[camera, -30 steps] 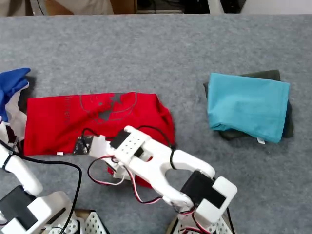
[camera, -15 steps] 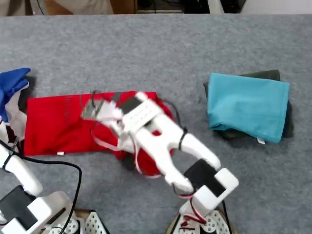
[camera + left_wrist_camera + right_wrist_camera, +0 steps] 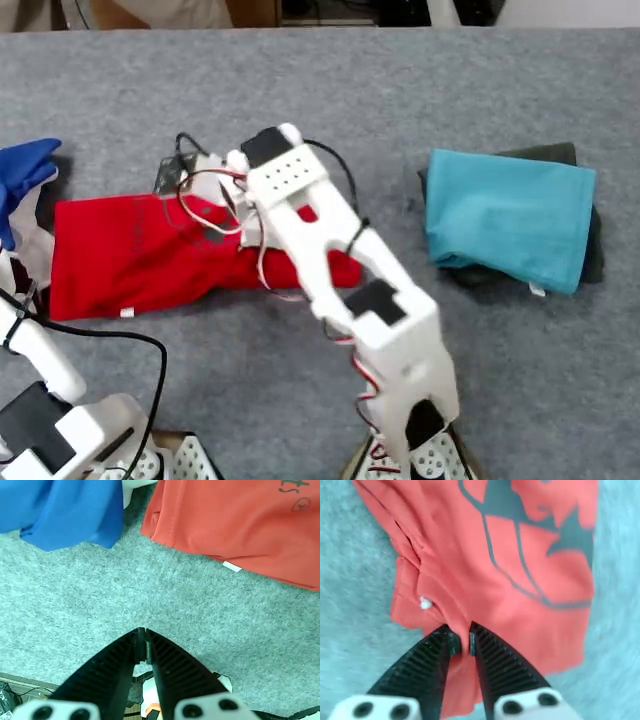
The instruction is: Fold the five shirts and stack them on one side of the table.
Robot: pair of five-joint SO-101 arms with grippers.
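At the far left, a blue shirt [image 3: 25,170] is lying bunched at the edge of the table [image 3: 330,90]. The left gripper [image 3: 142,640] is hovering beside it, jaws pressed together on nothing. The red shirt [image 3: 120,255] is lying left of centre. The right gripper [image 3: 461,639] is pinching a fold of it, apparently by its near edge. At the right, a folded teal shirt [image 3: 505,215] is sitting on a dark shirt [image 3: 553,154].

1. the blue shirt [image 3: 25,172] is cut off by the left edge of the high view.
2. at the right, the dark green shirt [image 3: 548,154] is mostly hidden under the teal shirt [image 3: 505,215].
3. the right arm [image 3: 305,215] covers the right part of the red shirt [image 3: 110,255].
4. the red shirt's print looks blurry in the right wrist view.
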